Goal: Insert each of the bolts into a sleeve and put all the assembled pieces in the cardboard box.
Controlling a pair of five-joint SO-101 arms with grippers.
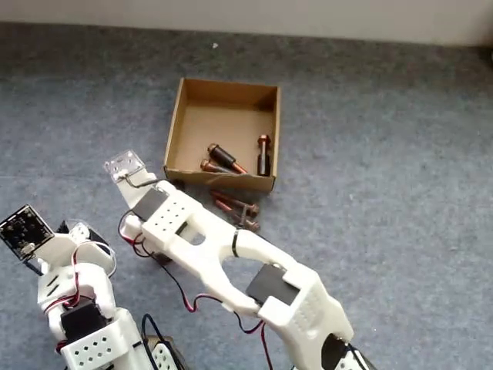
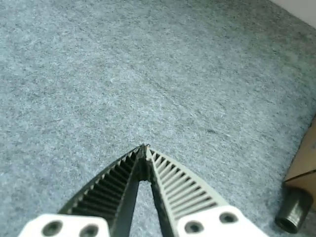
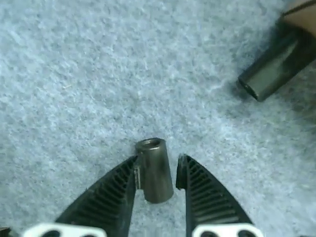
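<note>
While the left arm [image 1: 77,308] sits at lower left of the high view, the left gripper [image 2: 143,147] has its jaws pressed together over carpet [image 2: 123,64], with open floor all round it. Centre: right arm [image 1: 231,262] lies diagonally from lower right up to the box's lower-left corner, covering the floor beneath it. The right gripper [image 3: 158,160] has its jaws apart, one on each side of a sleeve [image 3: 154,170], not clamped. A second sleeve [image 3: 274,69] lies near, against the box [image 1: 176,131] corner. Box, upper centre: three assembled pieces [image 1: 223,158] by its lower wall. Two bolts [image 1: 235,206] lie just outside that wall, beside the arm. Open carpet runs right of the box to the frame edge.
</note>
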